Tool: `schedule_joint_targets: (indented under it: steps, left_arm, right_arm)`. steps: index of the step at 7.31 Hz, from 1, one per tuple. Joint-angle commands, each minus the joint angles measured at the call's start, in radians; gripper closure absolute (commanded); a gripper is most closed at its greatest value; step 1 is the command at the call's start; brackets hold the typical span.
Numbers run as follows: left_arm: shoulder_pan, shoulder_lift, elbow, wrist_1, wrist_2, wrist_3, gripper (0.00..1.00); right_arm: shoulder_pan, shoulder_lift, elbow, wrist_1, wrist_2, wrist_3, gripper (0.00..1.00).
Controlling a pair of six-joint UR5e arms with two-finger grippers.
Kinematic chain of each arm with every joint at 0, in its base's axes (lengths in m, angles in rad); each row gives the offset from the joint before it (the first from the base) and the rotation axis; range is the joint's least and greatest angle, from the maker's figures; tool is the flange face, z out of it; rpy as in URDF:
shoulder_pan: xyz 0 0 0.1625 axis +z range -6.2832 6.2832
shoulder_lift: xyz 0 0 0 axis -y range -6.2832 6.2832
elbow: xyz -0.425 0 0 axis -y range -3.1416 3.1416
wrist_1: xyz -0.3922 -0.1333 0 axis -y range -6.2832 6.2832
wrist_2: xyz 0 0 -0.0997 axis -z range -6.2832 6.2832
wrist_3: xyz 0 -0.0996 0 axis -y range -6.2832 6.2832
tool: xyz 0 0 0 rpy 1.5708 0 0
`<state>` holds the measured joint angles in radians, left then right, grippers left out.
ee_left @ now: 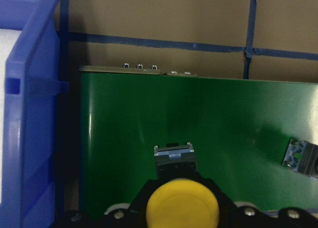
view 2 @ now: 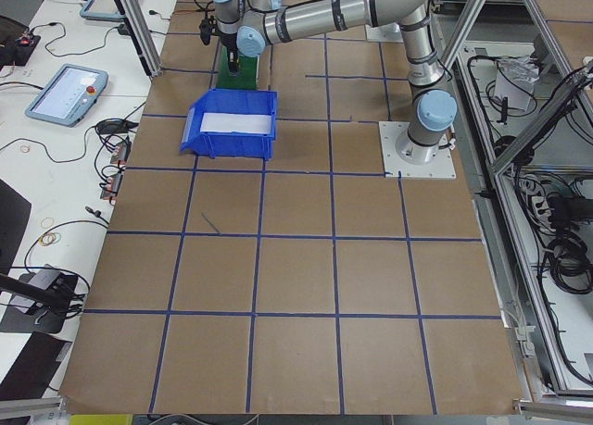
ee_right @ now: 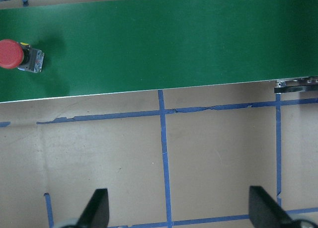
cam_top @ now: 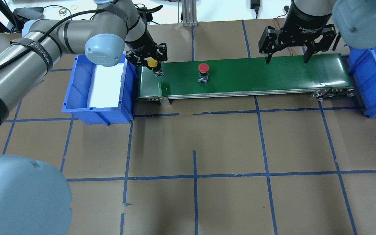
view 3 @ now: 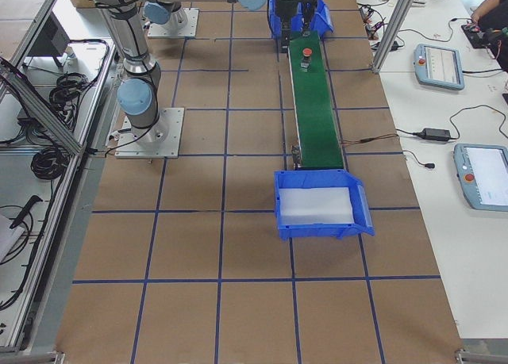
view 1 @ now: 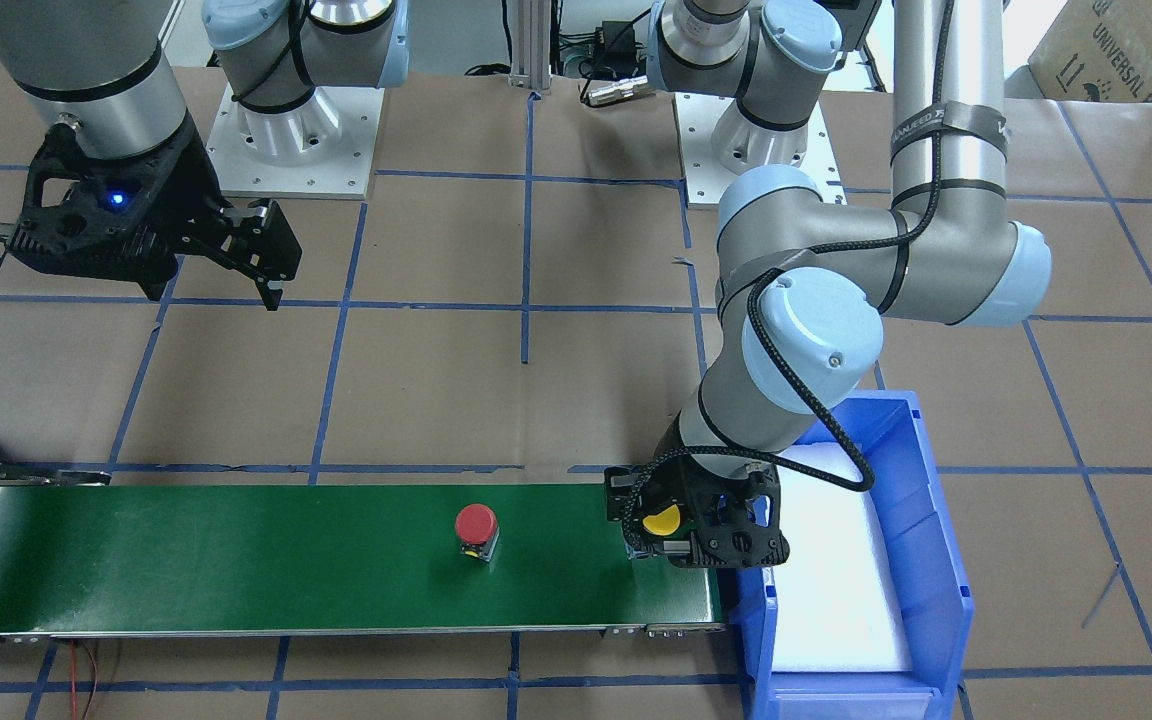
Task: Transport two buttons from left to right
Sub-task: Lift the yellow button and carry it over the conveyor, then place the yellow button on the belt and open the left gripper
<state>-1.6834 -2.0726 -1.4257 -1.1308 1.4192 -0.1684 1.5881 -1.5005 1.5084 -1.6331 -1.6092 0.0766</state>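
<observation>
The yellow button (view 1: 661,520) sits in the left tool (cam_top: 154,64), which is closed on it over the left end of the green belt (cam_top: 256,75), just beside the blue bin (cam_top: 77,85) with its white pad; whether the button's base touches the belt I cannot tell. The red button (cam_top: 203,68) stands upright on the belt, by itself, a little further along and well short of the middle. The right tool (cam_top: 286,57) hangs spread wide and empty over the far end of the belt, near the other bin (cam_top: 375,98) at the right of the table (cam_top: 194,137).

Both buttons look small, light and stiff, hard plastic that will not give under a squeeze; a modest grip should do. The round cap is smooth and curved, so flat fingers would likely slide off it; the squarish grey-black body underneath has flat sides and seems the better place to take hold, low enough for the cap to overhang the fingers as a stop. The wide cap on a narrow body makes each one top-heavy; I judge a sideways nudge could tip the red one, so a straight descent with the fingers either side of the body is the safer approach.
</observation>
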Motion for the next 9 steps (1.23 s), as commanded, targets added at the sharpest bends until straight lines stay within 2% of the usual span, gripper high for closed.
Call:
schedule_joint_targets:
  steps: [1, 3, 4, 5, 8, 9]
  left_arm:
    - [-0.001, -0.027, -0.001, 0.006, 0.006, 0.010, 0.67]
    - [-0.001, -0.027, -0.012, 0.005, 0.006, 0.020, 0.63]
    - [-0.001, -0.026, -0.013, 0.005, 0.006, 0.011, 0.26]
    - [-0.001, -0.020, -0.012, 0.005, 0.001, 0.010, 0.00]
    - [-0.001, 0.038, 0.004, -0.006, 0.004, 0.019, 0.00]
    - [0.004, 0.084, -0.012, -0.045, 0.010, 0.020, 0.00]
  right_arm:
    - [0.001, 0.000, -0.001, -0.001, 0.000, 0.000, 0.00]
    - [0.000, 0.000, -0.001, -0.001, 0.000, 0.000, 0.00]
    - [0.000, 0.000, -0.001, 0.001, 0.000, -0.001, 0.00]
    - [0.000, 0.000, -0.001, -0.001, 0.000, -0.001, 0.00]
    - [0.000, 0.000, 0.001, 0.001, 0.000, 0.000, 0.00]
    - [0.000, -0.001, 0.001, 0.001, 0.000, 0.000, 0.00]
